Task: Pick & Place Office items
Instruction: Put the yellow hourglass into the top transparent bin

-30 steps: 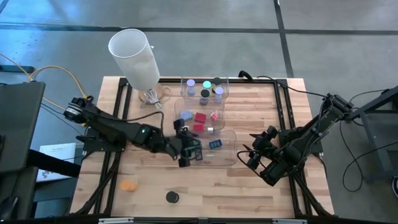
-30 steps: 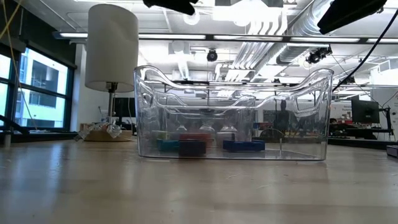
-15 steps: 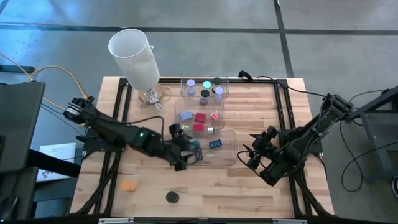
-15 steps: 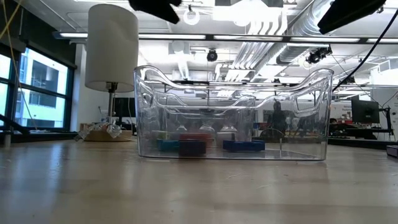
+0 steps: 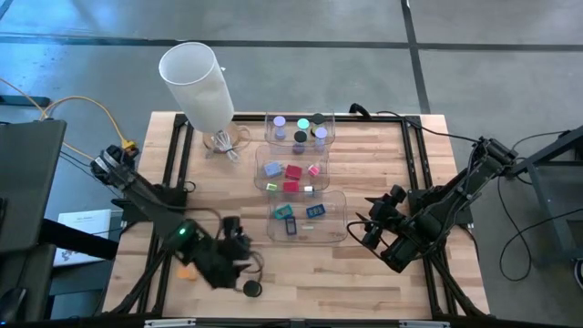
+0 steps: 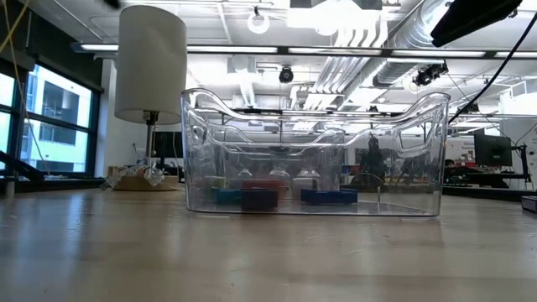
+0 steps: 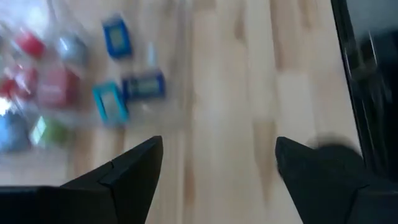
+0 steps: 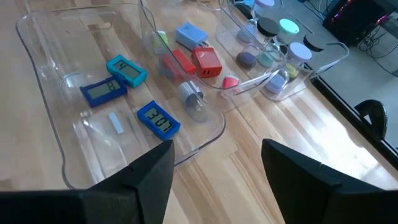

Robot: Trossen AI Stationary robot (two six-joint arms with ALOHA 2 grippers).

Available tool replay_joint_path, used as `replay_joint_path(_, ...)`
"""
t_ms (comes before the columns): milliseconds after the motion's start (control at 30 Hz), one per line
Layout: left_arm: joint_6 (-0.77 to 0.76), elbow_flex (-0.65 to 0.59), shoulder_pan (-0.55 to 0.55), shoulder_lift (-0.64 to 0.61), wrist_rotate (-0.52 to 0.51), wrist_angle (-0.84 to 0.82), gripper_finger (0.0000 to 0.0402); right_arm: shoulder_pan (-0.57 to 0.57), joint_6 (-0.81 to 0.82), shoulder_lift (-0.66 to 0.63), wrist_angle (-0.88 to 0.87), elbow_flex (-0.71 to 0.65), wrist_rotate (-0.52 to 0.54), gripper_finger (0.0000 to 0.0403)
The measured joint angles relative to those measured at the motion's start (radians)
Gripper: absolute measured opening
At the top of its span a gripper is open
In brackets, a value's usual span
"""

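Observation:
In the high view my left gripper [image 5: 240, 251] hovers open over bare wood near the table's near edge, between the orange disc [image 5: 188, 271] and the black disc [image 5: 252, 288], touching neither. The left wrist view shows its open fingers [image 7: 217, 155], with the black disc [image 7: 333, 158] partly behind one finger. My right gripper [image 5: 372, 228] waits open just right of the near bin [image 5: 335, 219]. Blue and teal pieces [image 8: 127, 70] lie flat in that bin. Red, pink and blue blocks [image 5: 293, 171] fill the middle bin, and small lidded bottles fill the far bin.
A tall white cylinder [image 5: 196, 84] stands on a small base at the table's far left corner. Three clear bins run in a row from the far edge to mid-table. The low view shows the near bin [image 6: 310, 159] on the wood. Dark frame rails run along both table sides.
My left arm has drawn back from the left end of the near bin toward the table's near left, ending close to the black and orange discs. The right arm has kept still.

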Motion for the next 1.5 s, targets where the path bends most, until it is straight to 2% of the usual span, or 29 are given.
replay_joint_path(167,-0.237,0.0,-0.116,0.0,0.052,-0.165,0.0303,0.0,0.0,0.0,0.002,0.0,0.017,0.0231)
replay_joint_path(267,-0.477,0.0,-0.168,0.0,0.102,-0.236,0.0303,0.0,0.0,0.0,0.002,0.0,0.018,0.0231)
replay_joint_path(367,-0.71,0.0,-0.201,0.0,0.225,-0.266,0.0303,0.0,0.0,0.0,0.002,0.0,0.017,0.0231)
replay_joint_path(500,-0.879,0.0,-0.217,0.0,0.396,-0.267,0.0303,0.0,0.0,0.0,0.002,0.0,0.02,0.0231)
replay_joint_path(700,-1.018,0.0,-0.226,0.0,0.432,-0.32,0.0302,0.0,0.0,0.0,0.009,0.0,0.02,0.0231)
replay_joint_path(900,-1.378,0.0,-0.225,0.0,0.449,-0.446,0.0302,0.0,-0.001,0.0,0.01,0.0,0.018,0.0231)
replay_joint_path(1033,-1.446,0.0,-0.225,0.0,0.504,-0.495,0.0302,0.0,-0.001,0.0,0.009,0.0,0.017,0.0231)
replay_joint_path(1300,-1.457,0.0,-0.253,0.032,0.492,-0.496,0.0302,0.0,-0.001,0.0,0.013,0.0,0.016,0.0231)
replay_joint_path(1500,-1.459,-0.001,-0.273,0.073,0.522,-0.496,0.0302,0.0,-0.001,0.0,0.024,0.0,0.016,0.0231)
